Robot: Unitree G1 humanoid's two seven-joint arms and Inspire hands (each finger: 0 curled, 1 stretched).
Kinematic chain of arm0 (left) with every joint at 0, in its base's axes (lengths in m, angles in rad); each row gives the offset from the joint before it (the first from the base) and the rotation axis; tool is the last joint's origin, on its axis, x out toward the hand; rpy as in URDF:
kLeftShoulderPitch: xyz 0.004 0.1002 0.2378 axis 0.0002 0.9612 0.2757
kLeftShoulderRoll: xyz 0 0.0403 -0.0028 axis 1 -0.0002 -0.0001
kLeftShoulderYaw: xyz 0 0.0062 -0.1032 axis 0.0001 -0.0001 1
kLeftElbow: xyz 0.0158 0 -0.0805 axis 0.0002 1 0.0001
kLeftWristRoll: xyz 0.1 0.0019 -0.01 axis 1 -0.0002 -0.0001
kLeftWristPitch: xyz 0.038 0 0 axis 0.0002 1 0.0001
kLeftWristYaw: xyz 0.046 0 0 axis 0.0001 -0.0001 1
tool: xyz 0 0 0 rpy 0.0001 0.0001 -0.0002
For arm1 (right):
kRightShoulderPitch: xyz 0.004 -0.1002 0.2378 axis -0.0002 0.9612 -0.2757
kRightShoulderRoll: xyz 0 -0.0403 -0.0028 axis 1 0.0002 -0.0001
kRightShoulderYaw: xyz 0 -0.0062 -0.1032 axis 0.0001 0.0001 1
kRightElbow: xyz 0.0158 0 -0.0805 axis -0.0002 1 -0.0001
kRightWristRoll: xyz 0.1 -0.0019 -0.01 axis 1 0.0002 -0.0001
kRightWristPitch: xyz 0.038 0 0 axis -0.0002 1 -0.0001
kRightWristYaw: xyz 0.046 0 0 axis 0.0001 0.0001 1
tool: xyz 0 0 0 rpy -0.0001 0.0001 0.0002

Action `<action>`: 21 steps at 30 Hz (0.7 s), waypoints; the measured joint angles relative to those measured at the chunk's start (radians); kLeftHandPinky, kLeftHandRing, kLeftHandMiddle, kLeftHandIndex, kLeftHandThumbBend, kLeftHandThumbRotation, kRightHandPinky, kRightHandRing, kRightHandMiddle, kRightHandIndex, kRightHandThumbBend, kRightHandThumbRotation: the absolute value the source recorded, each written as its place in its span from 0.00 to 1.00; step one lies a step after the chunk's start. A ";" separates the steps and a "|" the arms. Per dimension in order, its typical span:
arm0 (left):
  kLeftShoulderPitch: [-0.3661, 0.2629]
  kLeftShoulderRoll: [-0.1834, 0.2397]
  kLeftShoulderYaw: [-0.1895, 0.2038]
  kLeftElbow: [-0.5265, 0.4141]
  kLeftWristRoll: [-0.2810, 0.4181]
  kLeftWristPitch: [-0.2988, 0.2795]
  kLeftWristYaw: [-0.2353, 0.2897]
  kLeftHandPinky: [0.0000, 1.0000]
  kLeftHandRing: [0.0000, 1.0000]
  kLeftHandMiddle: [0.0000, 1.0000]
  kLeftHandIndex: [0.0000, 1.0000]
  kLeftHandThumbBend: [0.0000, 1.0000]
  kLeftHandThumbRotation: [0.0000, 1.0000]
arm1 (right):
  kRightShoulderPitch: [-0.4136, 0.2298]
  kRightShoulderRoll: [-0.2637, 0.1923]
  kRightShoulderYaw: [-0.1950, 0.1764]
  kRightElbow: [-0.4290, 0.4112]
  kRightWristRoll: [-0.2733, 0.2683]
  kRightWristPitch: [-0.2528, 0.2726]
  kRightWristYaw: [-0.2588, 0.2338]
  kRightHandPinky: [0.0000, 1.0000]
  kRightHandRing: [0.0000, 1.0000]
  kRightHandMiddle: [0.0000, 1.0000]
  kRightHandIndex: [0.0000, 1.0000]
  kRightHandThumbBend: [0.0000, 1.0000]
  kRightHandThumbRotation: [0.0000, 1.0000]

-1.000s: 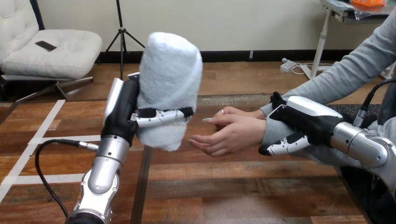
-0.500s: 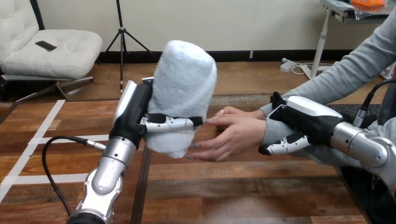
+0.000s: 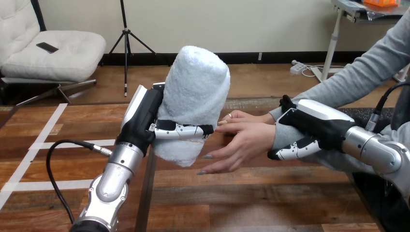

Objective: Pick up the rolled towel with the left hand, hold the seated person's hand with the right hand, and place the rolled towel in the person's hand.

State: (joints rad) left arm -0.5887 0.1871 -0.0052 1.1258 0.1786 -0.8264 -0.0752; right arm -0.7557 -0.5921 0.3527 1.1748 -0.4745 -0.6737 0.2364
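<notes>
Snugly around rolled towel point(image 3: 196, 87): left hand point(image 3: 145, 121)

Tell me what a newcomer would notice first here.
The white towel, upright at the view's middle, clutched in the left hand. Right beside it the person's hand is open with fingers spread, and the right hand is curled round the person's wrist.

The rolled towel point(image 3: 196, 96) is plain white. The left hand point(image 3: 142, 121) and right hand point(image 3: 319, 121) are black with white shells, on silver forearms point(image 3: 113, 179). The bench point(image 3: 251, 198) is brown grained wood crossed by white tape lines point(image 3: 43, 130). The person's sleeve point(image 3: 360, 77) is grey.
</notes>
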 measured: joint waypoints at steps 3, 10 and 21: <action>0.000 0.001 -0.005 0.005 0.002 0.002 -0.001 0.30 0.35 0.40 0.42 0.63 0.00 | 0.000 0.000 0.000 0.000 0.001 0.000 0.001 0.30 0.34 0.39 0.41 0.61 0.37; 0.001 0.001 -0.016 0.014 0.012 0.004 -0.002 0.30 0.35 0.41 0.42 0.62 0.00 | 0.000 0.000 0.000 0.000 0.001 0.000 0.003 0.31 0.34 0.39 0.41 0.61 0.37; 0.001 -0.001 -0.020 0.025 0.023 0.004 -0.006 0.31 0.36 0.41 0.42 0.61 0.00 | 0.000 0.000 0.000 0.000 0.007 0.000 0.012 0.30 0.34 0.39 0.41 0.61 0.36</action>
State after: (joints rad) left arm -0.5877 0.1865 -0.0253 1.1506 0.2012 -0.8224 -0.0815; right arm -0.7557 -0.5920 0.3523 1.1748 -0.4676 -0.6741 0.2485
